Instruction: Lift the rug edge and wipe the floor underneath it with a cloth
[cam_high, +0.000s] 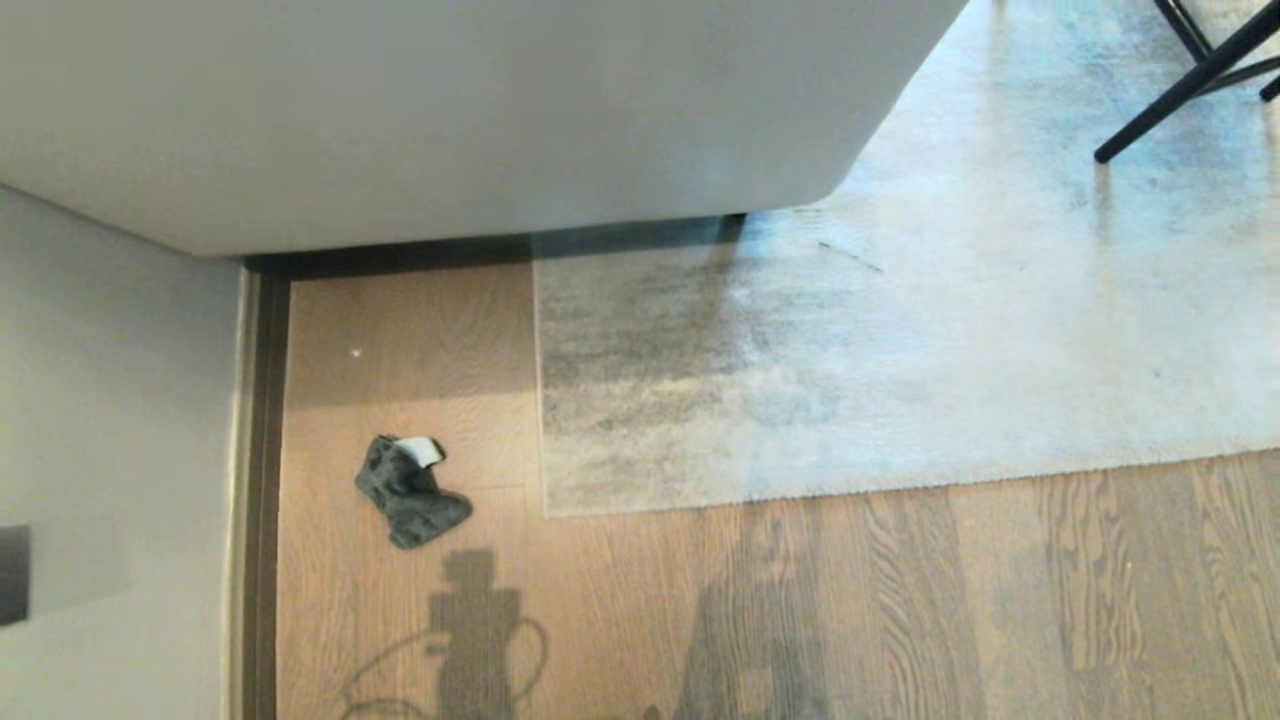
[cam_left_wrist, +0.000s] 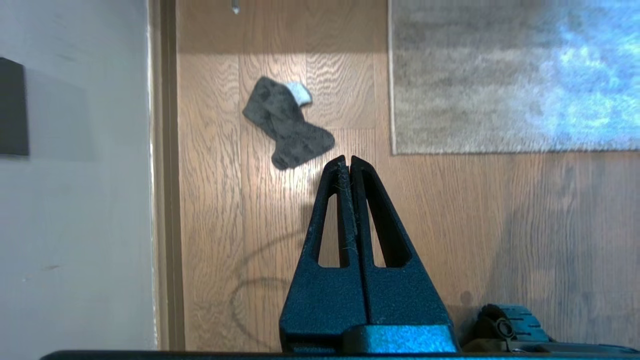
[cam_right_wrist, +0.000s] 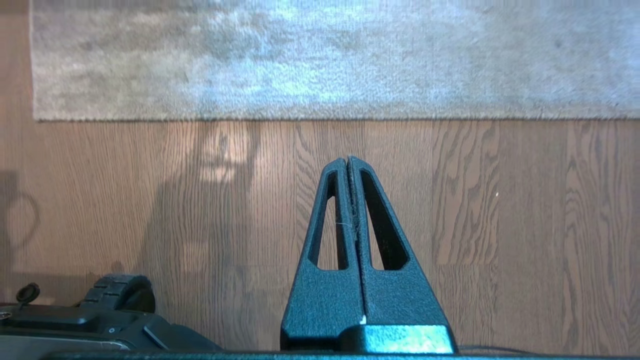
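A pale wall (cam_high: 110, 420) runs down the far left, with a dark skirting strip (cam_high: 265, 480) along its foot. Just right of that strip the brown plank floor (cam_high: 900, 600) begins. The cloth (cam_high: 408, 490) lies crumpled on the planks, near the wall, with a lighter corner turned up at its far end; it sits left of the rug and apart from it, with bare wood between them. In the left wrist view the same cloth (cam_left_wrist: 287, 127) lies just beyond the tips of the left pincer (cam_left_wrist: 346, 161), which is clenched, fingers pressed flat together with nothing between them, held above the floor.

Further right comes the rug (cam_high: 900, 350), pale grey with darker mottled streaks, flat on the floor. Its rug edge (cam_high: 545, 505) makes a square near-left corner, one border running away toward the far side, the other running off to the right along the planks. A big pale grey piece of furniture (cam_high: 450, 110) overhangs the far left of the scene and covers the rug's far-left part. Shadows of the robot fall on the near planks.

The right pincer (cam_right_wrist: 347, 161) is clenched too, empty, hovering over bare planks with the rug's near border ahead of it. At the far right, thin black legs (cam_high: 1180, 90) stand on the rug.
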